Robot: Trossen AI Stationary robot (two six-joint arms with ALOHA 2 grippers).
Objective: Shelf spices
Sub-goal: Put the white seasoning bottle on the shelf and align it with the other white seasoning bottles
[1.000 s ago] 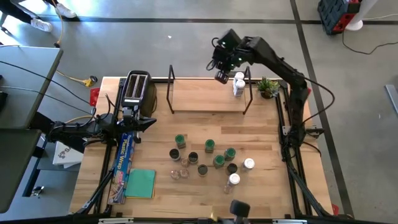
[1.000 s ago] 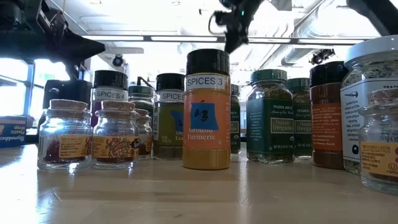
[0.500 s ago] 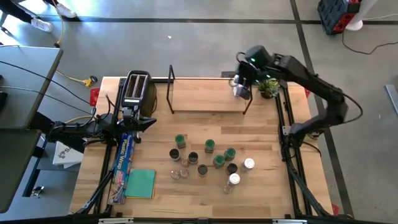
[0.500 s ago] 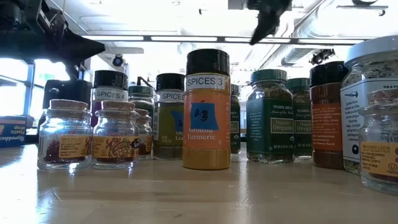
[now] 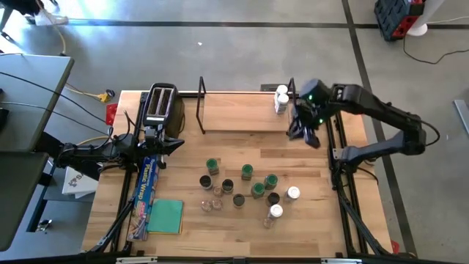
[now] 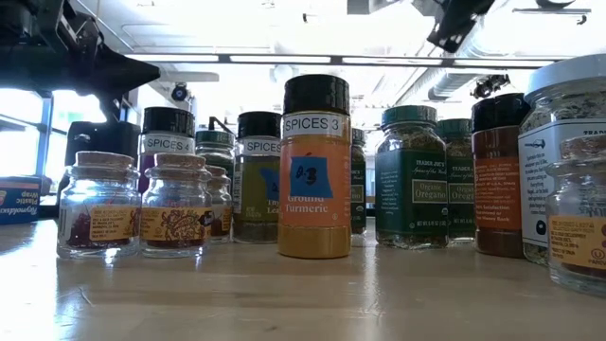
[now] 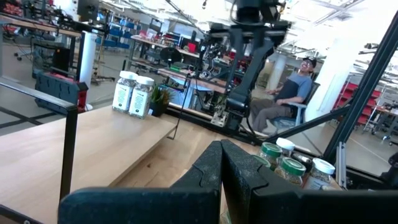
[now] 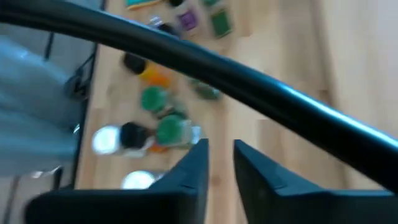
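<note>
Looking straight down, the right hand (image 5: 306, 133) hovers just beside the shelf's (image 5: 242, 111) right uprights, empty; two white-lidded jars (image 5: 281, 100) stand on the board's right end, the other spices (image 5: 249, 188) clustered on the counter (image 5: 183, 165). The left hand (image 5: 170, 144) waits beside the toaster (image 5: 160, 106). Its wrist view shows fingers (image 7: 208, 174) pressed together. The right wrist view shows fingers (image 8: 196, 165) slightly parted, holding nothing.

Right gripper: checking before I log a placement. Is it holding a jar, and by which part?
Nothing is held: the right gripper is empty, fingers apart.
</note>
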